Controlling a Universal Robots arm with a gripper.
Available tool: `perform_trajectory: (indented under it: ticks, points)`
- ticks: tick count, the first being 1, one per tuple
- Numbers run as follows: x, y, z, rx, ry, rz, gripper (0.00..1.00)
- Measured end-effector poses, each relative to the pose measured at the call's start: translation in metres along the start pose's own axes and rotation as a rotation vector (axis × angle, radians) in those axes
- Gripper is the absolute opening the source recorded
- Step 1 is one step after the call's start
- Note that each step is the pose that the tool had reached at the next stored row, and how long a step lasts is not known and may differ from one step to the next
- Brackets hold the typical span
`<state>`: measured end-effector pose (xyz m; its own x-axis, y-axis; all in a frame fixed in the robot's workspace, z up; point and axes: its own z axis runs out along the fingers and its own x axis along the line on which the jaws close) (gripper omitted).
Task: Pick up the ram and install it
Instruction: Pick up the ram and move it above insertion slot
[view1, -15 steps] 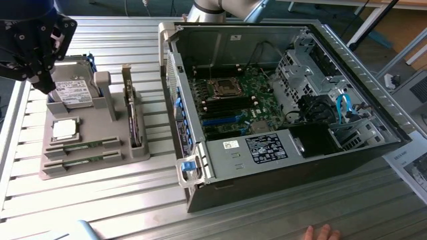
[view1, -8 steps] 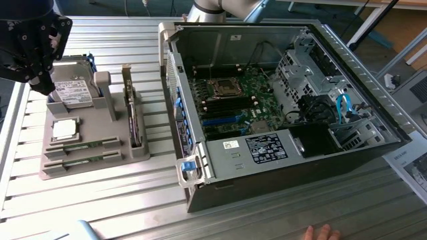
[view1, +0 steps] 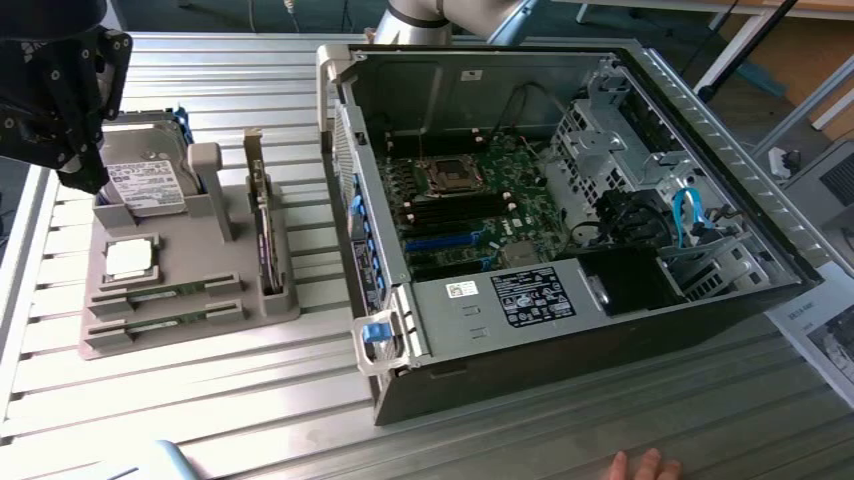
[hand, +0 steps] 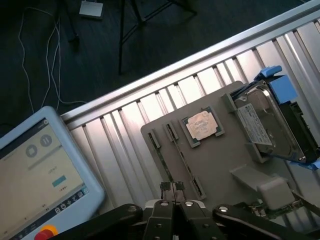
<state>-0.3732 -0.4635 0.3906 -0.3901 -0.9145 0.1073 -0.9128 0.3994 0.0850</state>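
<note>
My gripper (hand: 172, 187) sits closest, its fingers pinched together with nothing between them, hanging over the near edge of the grey holder (hand: 215, 160). On the exterior view's right the open computer case (view1: 441, 90) lies on its side on the ribbed table (view1: 200, 420), motherboard showing. The holder carries the hard drive (hand: 262, 127) propped at one end, the square processor (hand: 202, 125) in its recess, and the ram (view1: 167, 295), standing on edge in its narrow slots just below my fingertips, untouched.
</note>
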Motion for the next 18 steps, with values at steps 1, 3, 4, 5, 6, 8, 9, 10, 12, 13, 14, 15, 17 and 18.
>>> perform_trajectory:
  ticks: [1,3,4,5,6,8,9,10,12,13,14,15,17,18]
  points:
    - [0.0,0.0,0.0,-0.0001,-0.0004,-0.001,0.11]
    - [-0.0002,0.0001,0.0,-0.001,-0.0027,-0.002,0.11]
    - [-0.0001,0.0,0.0,-0.001,-0.0027,-0.003,0.11]
    - [0.0,0.0,0.0,-0.004,-0.0098,-0.004,0.11]
    - [0.0,0.0001,0.0001,-0.0113,-0.027,-0.006,0.11]
    - [0.0001,0.0003,0.0001,-0.024,-0.0567,-0.01,0.11]
    - [0.0001,0.0004,0.0001,-0.0255,-0.0603,-0.01,0.11]
    - [0.0001,0.0004,0.0,-0.0255,-0.0603,-0.01,0.11]
    - [0.0001,0.0004,0.0001,-0.0255,-0.0602,-0.012,0.11]
    - [0.0001,0.0004,0.0001,-0.0253,-0.0593,-0.02,0.11]
    - [0.0001,0.0003,0.0002,-0.0254,-0.0574,-0.034,0.11]
    - [0.0001,0.0003,0.0001,-0.0259,-0.0556,-0.046,0.11]
    - [0.0001,0.0004,0.0001,-0.0279,-0.0498,-0.083,0.11]
    - [0.0001,0.0003,0.0001,-0.029,-0.0465,-0.104,0.11]
